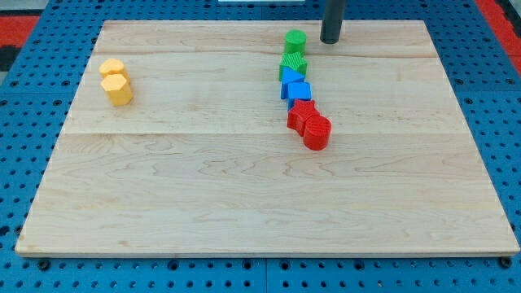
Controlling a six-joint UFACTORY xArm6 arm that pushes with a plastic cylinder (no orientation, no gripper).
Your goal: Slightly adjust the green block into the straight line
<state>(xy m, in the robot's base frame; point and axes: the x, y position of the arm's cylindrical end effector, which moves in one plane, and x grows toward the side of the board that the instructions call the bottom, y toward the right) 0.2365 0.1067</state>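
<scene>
A green cylinder (295, 41) stands near the view's top, at the head of a column of blocks. Below it sit a second green block (293, 66), two blue blocks (291, 78) (299, 91), a red block (301, 115) and a red cylinder (317, 133). The column slants slightly toward the view's right as it goes down. My tip (330, 40) is just right of the green cylinder, a small gap apart, near the board's top edge.
Two yellow blocks (112, 68) (119, 89) stand close together at the view's upper left. The wooden board (244, 187) lies on a blue pegboard surround (32, 122).
</scene>
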